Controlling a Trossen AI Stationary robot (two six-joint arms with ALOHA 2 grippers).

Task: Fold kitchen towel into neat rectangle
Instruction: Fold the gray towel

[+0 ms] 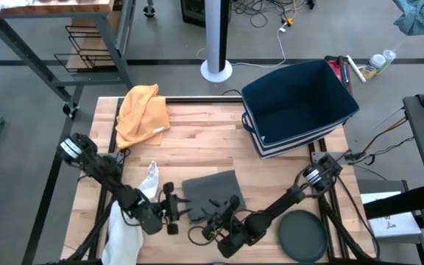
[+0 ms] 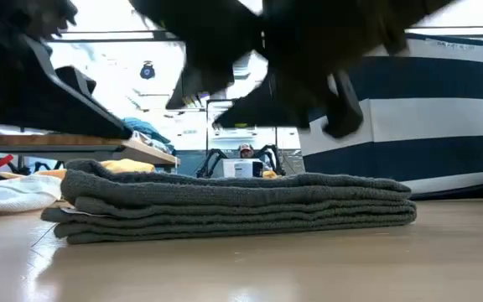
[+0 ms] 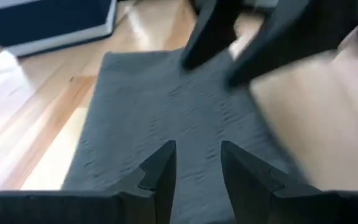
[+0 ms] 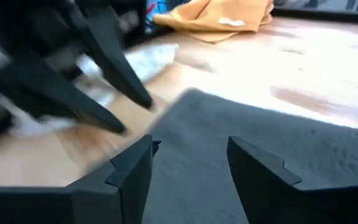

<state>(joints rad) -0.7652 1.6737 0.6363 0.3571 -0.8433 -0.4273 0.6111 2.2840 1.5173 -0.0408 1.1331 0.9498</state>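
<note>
The grey towel (image 1: 212,190) lies near the front middle of the counter (image 1: 212,140), already doubled into a thick, squarish stack of several layers, as the low view (image 2: 233,205) shows, with its edges fairly even. The left hand (image 1: 174,208) hangs just off the towel's left edge, its fingers (image 3: 160,171) parted by a narrow gap with nothing between them. The right hand (image 1: 213,221) hovers at the towel's front edge, over the cloth, its fingers (image 4: 135,168) spread and empty. The towel looks soft, light and limp: it should sag if lifted by one point, and its layers could slide apart or fan open if only the top ply is caught. The surface seems a grippy, ribbed weave, so slipping is unlikely. A sound hold would likely be at the corners or along an edge, pinching all layers together, both hands working at once to keep the edge straight. An orange cloth (image 1: 142,114) and a white cloth (image 1: 127,224) lie to the left, and a striped bin (image 1: 297,107) sits at the back right.
</note>
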